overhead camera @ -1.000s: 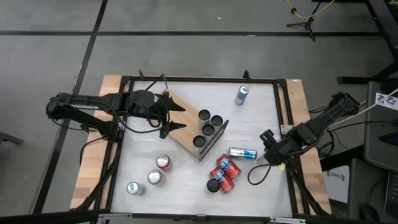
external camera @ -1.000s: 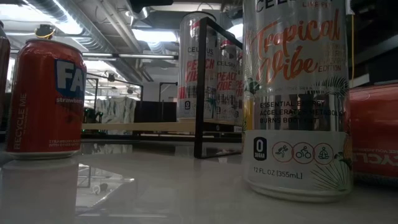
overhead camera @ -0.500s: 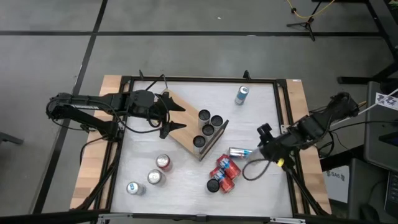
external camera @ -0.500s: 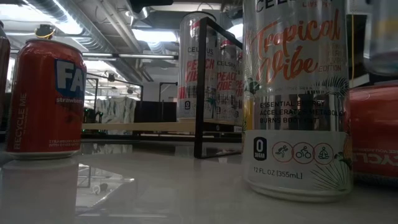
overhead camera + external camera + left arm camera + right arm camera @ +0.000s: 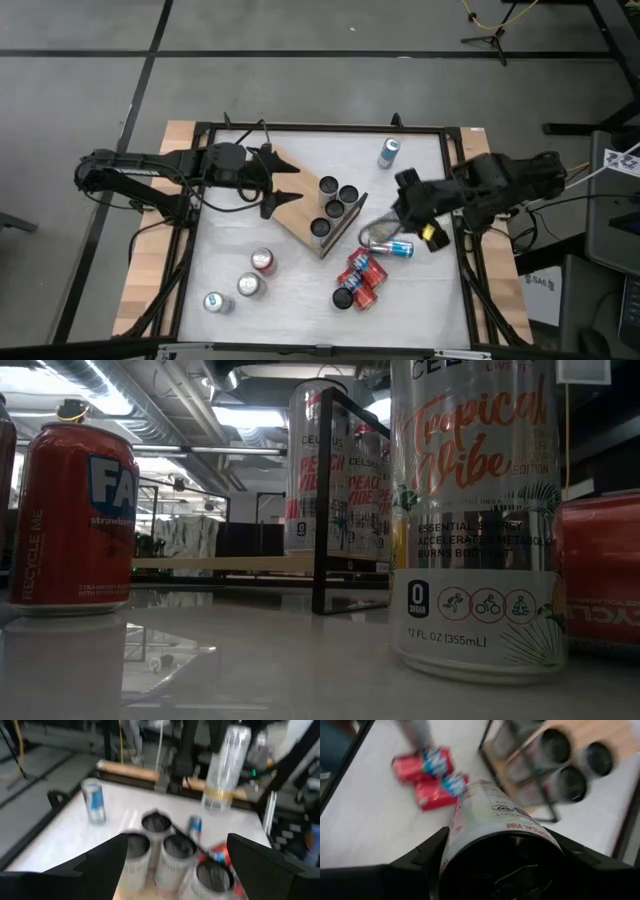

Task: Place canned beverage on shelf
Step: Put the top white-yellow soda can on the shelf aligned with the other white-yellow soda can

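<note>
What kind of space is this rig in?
Likely a robotics lab or workshop, not a shop: bare grey concrete floor around a white tabletop with wooden edges, exposed silver ceiling ducts overhead, and a black stand with yellow cable standing nearby.

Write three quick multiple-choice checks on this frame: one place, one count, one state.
1. Where is the left gripper?
A. over the shelf's bare end
B. under the shelf
C. past the shelf's can-filled end

2. How many cans stand on the shelf?
A. two
B. four
C. six

3. What is the right gripper's state?
A. open and empty
B. shut on a silver can
C. out of view

Key:
1 A: the left gripper hovers, open, over bare wood of the shelf.
2 B: the high view shows four cans on the shelf.
3 B: the right gripper clamps the silver can, lifted off the table.
</note>
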{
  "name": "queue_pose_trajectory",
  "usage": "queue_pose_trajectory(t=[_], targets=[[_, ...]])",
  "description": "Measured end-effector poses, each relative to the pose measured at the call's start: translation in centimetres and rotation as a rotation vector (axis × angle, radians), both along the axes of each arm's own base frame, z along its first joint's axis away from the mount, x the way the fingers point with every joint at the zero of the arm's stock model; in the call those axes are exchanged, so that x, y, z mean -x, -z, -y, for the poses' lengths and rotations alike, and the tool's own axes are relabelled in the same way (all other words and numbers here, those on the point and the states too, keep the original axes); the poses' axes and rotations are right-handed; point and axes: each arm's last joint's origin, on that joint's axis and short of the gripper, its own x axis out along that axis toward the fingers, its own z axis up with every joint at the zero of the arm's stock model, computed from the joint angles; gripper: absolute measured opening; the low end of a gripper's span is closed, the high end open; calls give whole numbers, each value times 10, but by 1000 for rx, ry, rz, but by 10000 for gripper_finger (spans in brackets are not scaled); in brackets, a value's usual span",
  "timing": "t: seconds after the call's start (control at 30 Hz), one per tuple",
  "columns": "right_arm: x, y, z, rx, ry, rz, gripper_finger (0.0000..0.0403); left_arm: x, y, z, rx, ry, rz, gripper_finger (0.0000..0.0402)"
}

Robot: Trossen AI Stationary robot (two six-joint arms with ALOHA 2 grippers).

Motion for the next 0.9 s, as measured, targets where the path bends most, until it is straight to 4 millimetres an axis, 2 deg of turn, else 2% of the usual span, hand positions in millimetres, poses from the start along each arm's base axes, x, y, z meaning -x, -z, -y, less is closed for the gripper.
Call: queue_pose_trajectory(t=[0.17,0.27,0.57,0.9], targets=[[-18,-17,16,-14,82,57,253,-17,-9,0,-3,-17,161,335],[-26,-23,24,-20,121,78,253,-32,-7,0,-1,-12,228,335],[-44,-25,41,-74,170,82,253,-73,11,1,-30,26,323,335],[-47,-24,40,-81,163,78,253,-103,37,2,-27,26,343,335]])
